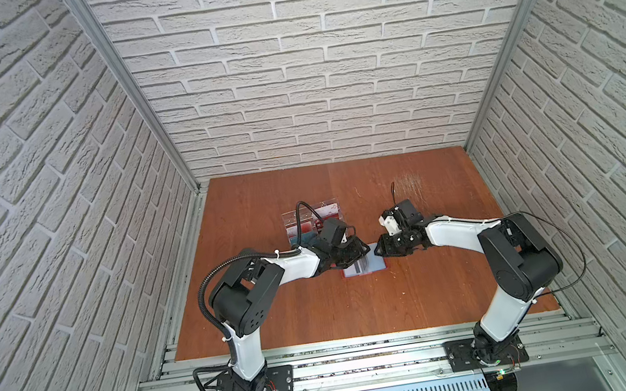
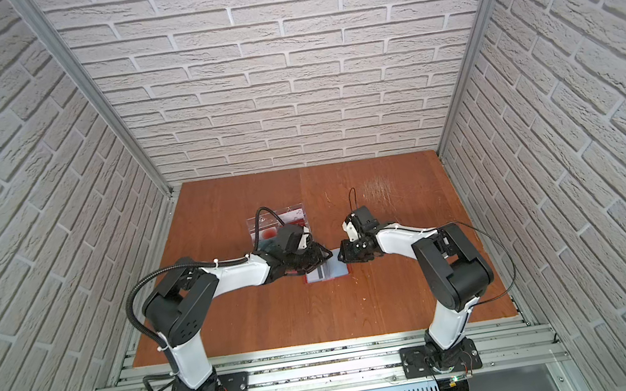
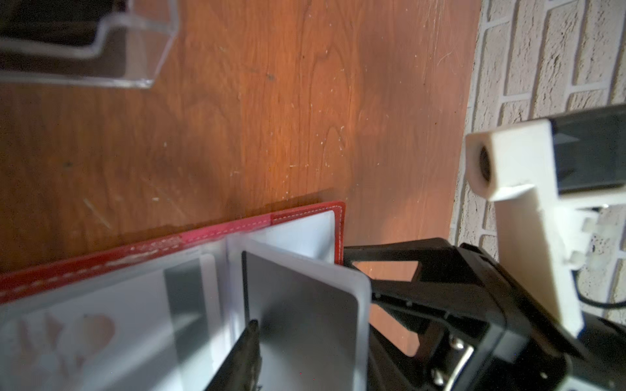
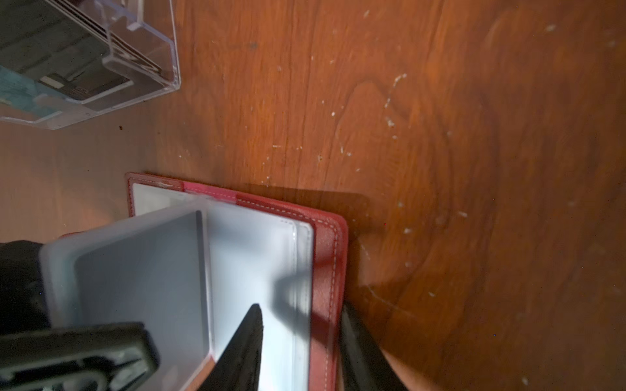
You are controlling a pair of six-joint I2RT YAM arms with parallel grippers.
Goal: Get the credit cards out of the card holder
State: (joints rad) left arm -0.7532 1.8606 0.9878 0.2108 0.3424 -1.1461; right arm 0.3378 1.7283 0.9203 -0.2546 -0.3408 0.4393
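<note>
The left arm (image 1: pixel 297 268) and the right arm (image 1: pixel 455 232) each rise from a base at the table's (image 1: pixel 321 321) near edge. Each bends at a high elbow and sends its forearm low and inward. The left gripper (image 1: pixel 365 250) and the right gripper (image 1: pixel 377 252) face each other almost tip to tip near the table's middle. Both wrists are rolled, with their cameras on the far side.

The card holder (image 1: pixel 372 267) lies open there, red cover down and clear sleeves up. One sleeve leaf (image 3: pixel 363 321) stands up from the fold, and a dark grey credit card (image 3: pixel 301 321) sits inside it. The left-hand page holds a pale card (image 3: pixel 142 304) with a grey stripe. A clear tray (image 1: pixel 313 221) stands apart from the holder, towards the table's far left corner. The right wrist view shows dark cards (image 4: pixel 61 50) and a teal card (image 4: pixel 15 91) in it.

One finger (image 3: pixel 249 355) of the left gripper lies against the raised leaf near the fold. Its partner is hidden, so I cannot tell whether this gripper grasps the leaf or is released. The right gripper's jaws stand apart, released. One finger (image 4: pixel 249 345) is over the right-hand page and the other finger (image 4: pixel 362 348) is just outside the cover's red edge, with a strip of the holder between them.
</note>
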